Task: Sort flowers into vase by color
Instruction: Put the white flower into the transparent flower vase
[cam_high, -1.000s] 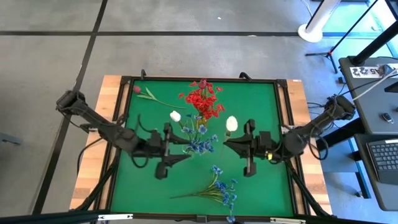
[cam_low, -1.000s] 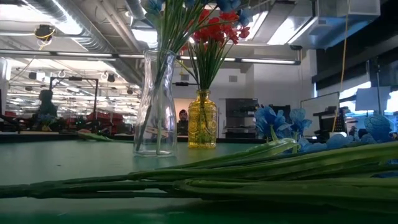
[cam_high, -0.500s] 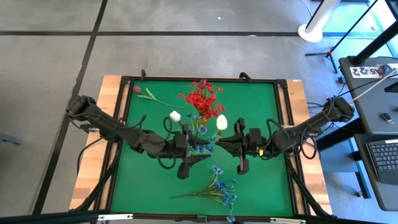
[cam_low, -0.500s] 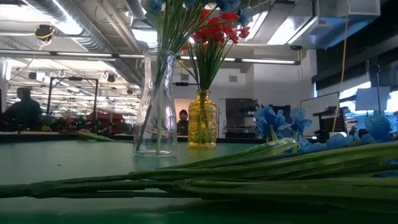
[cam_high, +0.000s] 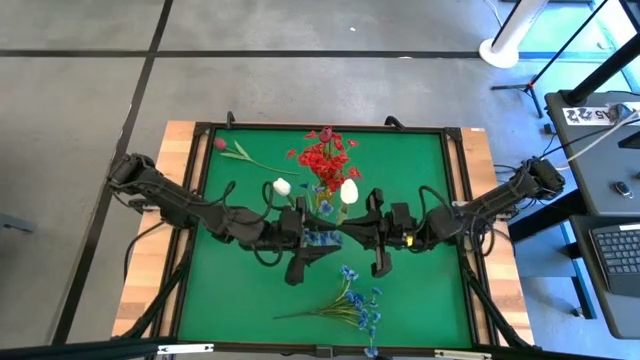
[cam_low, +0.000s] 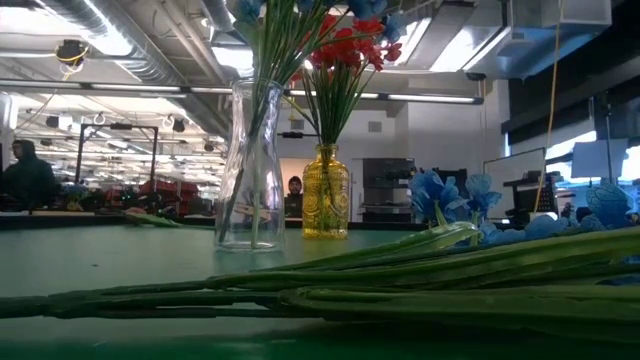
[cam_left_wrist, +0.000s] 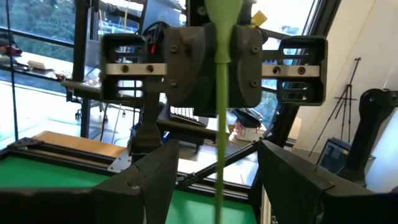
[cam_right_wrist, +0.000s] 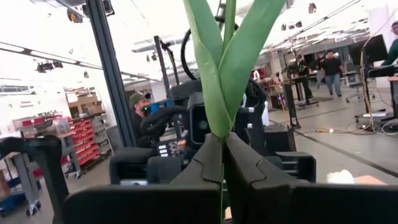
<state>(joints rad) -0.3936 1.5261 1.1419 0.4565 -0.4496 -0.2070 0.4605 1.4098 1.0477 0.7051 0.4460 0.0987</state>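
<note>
Flower (cam_high: 349, 191): white bud, green stem, pinched upright by right tool (cam_high: 343, 238); left tool (cam_high: 322, 238) spread.

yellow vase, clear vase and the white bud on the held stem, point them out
yellow vase (cam_low: 326, 195), low view, its ribbed body
clear vase (cam_low: 249, 170), low view, middle of the glass wall
white bud (cam_high: 348, 191), high view, the bud's middle
</note>
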